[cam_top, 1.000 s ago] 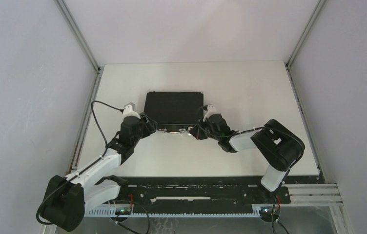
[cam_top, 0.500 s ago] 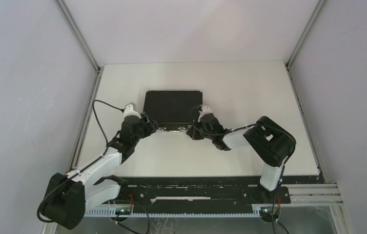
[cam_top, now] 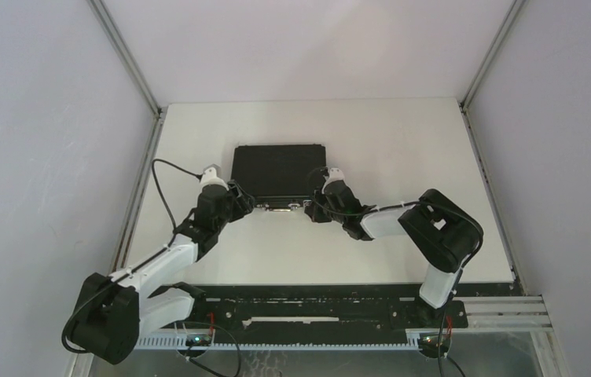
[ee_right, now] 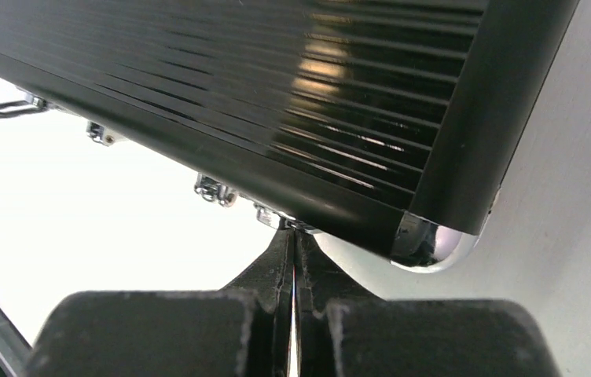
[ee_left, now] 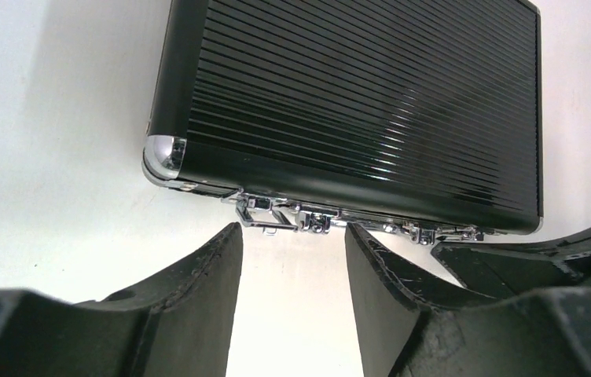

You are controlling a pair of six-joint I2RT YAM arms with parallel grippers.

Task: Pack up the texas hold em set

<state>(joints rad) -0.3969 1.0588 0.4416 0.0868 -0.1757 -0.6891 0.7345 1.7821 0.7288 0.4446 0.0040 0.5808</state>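
Black and ribbed, the case (cam_top: 278, 173) lies flat on the white tabletop (cam_top: 402, 141) with its lid down. It sits left of the middle and somewhat nearer the far edge than the near one. Chrome fittings run along its near side, and rounded chrome caps mark the two near corners.

Both arms reach in to that near side, one at each end. The left gripper (cam_top: 247, 206) is at the near-left corner with its jaws moderately apart and nothing between them. In the left wrist view, a chrome latch (ee_left: 265, 214) juts out from the case edge just beyond the fingertips, roughly in line with the gap. The fingers do not touch the case.

The right gripper (cam_top: 312, 210) is near the near-right corner with its fingers pressed fully together. The joined tips point up under the case's lower edge and meet a small chrome fitting (ee_right: 273, 216) there, just left of the corner cap (ee_right: 434, 243). Whether they press on it or merely touch it cannot be told, nor whether the latches are fastened.
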